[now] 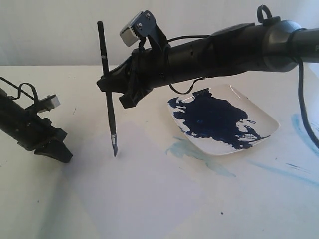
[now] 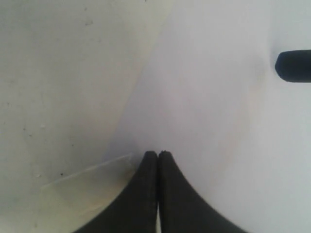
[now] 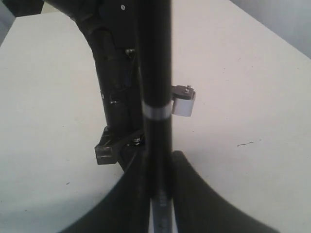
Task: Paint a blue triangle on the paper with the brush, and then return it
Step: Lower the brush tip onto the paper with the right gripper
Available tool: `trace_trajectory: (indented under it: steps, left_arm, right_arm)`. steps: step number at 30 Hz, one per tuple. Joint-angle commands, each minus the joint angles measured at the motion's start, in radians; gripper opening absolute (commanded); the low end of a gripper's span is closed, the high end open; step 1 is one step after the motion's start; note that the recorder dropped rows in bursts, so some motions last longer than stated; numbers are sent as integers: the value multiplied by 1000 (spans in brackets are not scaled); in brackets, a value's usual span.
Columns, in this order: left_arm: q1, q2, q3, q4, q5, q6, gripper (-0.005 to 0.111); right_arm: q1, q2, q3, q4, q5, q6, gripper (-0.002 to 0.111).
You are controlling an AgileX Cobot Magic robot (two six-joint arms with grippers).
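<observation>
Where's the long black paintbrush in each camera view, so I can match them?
Exterior: long thin black paintbrush, nearly upright in the right pincer, left of the white square plate.
Left wrist: not identifiable; a dark blunt shape at one edge is unclear.
Right wrist: its shaft runs down the centre.
Shared landmark: the shut left pincer; the left arm shows behind the brush in right wrist.

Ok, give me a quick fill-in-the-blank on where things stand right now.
The right pincer holds the brush with its tip pointing ___.
The left pincer is ___.
The paint on the plate is dark ___.
Missing words: down; shut; blue.
</observation>
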State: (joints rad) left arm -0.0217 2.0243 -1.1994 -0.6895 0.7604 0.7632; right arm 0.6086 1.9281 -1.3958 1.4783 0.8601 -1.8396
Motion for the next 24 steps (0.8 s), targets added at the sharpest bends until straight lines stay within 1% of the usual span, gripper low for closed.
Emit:
trace_trajectory:
  steps: [1,9,24]
  left_arm:
    - [-1,22,12,48,-1,-4,0]
    - [-1,22,12,48,-1,-4,0]
    - [-1,22,12,48,4,-4,0]
  right_arm:
    - [-1,-2,-5,5,2,6,0]
    - [-1,-2,-5,5,-6,0,0]
    - [-1,15,-5,5,35,-21,0]
